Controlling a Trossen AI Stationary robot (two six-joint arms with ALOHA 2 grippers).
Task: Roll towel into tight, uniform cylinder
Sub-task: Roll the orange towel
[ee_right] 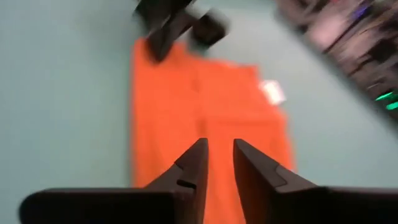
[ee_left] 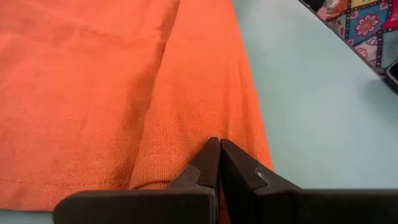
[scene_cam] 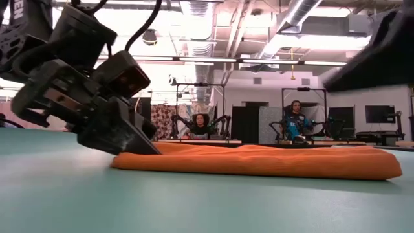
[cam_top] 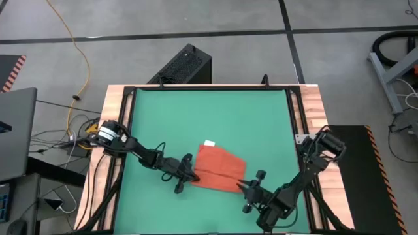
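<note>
The orange-red towel (cam_top: 219,168) lies flat and partly folded on the green mat (cam_top: 209,111). Its white tag (cam_top: 209,143) is at its far edge. It also shows in the low view (scene_cam: 259,162) as a low flat pad. My left gripper (cam_top: 189,175) is shut at the towel's left end, and shows there in the low view too (scene_cam: 145,145). My right gripper (cam_top: 243,187) is at the towel's near right corner. Its fingers stand a narrow gap apart (ee_right: 219,146) over the cloth (ee_right: 186,112), and I see no touch. My left gripper rests its shut fingertips (ee_left: 211,152) on a folded strip of the towel (ee_left: 205,112), just inside the towel's left edge. It comes slanting down from the table's left. The towel lies flat on the mat. I cannot tell whether any cloth is caught between the fingers.
The mat covers the table inside a wooden rim (cam_top: 117,117). A black box (cam_top: 186,65) stands beyond the far edge. In the low view, people (scene_cam: 200,123) sit at other robot stations far behind the table.
</note>
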